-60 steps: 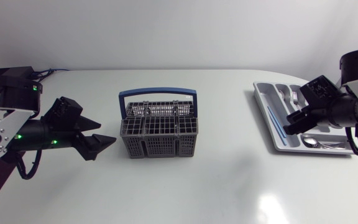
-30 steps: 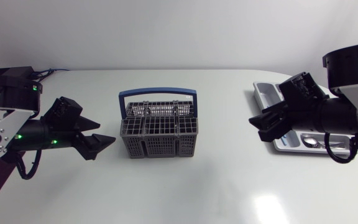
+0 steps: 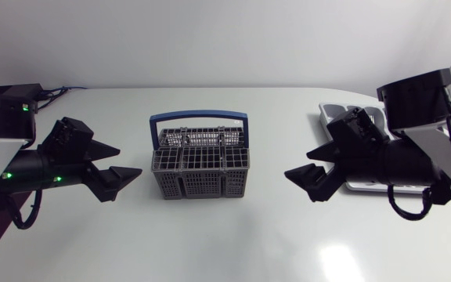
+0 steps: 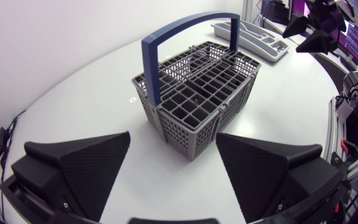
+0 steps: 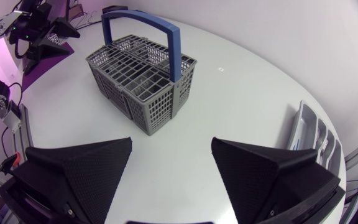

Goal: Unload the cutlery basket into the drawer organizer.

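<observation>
Two grippers, both mine, both with their fingers spread wide and touching nothing. My left gripper (image 4: pixel 173 134) hovers well above the white table (image 3: pixel 225 243). Its wedge fingers (image 4: pixel 92 165) point at the cutlery basket (image 4: pixel 197 93), which stands just ahead of the tips. From overhead, that left gripper (image 3: pixel 128 162) is near the basket's left end wall but apart from it.

My right gripper (image 5: pixel 171 142) hangs over bare tabletop, also aimed at the basket (image 5: pixel 138 78), which stands further ahead of it than it does of the left one. Overhead, the right gripper (image 3: pixel 300 166) is between the basket and the drawer organizer (image 3: pixel 326 114), with a clear strip of table separating it from the basket's right end.

The basket (image 3: pixel 200 164) is grey plastic mesh, upright near the middle of the table, with its blue handle (image 3: pixel 199 115) arching over the top. Its upper face is split into many small cells. I cannot tell what lies inside them.

Furthest from the left arm is the drawer organizer (image 4: pixel 247 30), a pale grey tray with long compartments lying flat near the table's right end. My right arm covers most of it overhead. In the right wrist view it (image 5: pixel 309 134) lies beside my right gripper, well apart from the basket.
</observation>
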Controlling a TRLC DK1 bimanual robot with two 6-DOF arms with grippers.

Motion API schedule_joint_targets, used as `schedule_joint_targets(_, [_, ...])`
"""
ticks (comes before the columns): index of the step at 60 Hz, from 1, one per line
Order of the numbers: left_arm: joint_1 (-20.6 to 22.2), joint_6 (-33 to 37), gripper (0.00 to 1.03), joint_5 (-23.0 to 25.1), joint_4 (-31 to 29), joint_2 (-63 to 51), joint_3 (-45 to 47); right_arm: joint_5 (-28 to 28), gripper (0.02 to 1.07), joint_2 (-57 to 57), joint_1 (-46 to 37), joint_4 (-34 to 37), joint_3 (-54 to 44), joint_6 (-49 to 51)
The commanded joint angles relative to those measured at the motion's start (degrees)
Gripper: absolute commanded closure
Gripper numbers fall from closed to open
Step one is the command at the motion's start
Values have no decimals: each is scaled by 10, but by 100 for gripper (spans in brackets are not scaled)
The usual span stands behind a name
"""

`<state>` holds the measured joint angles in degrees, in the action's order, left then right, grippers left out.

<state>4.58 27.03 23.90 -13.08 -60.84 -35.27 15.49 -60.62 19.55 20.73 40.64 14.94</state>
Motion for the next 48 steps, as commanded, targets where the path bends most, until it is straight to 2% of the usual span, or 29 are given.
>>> schedule_joint_targets(1, [0,-6,6,0,-12,16,15,12,7,16,8,-9,-16,-17])
schedule_joint_targets(17, [-3,-14,5,0,-57,50,17,17,7,28,15,-16,-28,-24])
schedule_joint_targets(33, [-33,-66,5,-21,-58,110,25,11,7,50,22,-17,-38,-25])
schedule_joint_targets(48, [-28,-73,5,-22,-71,158,51,9,7,76,17,-13,-47,-25])
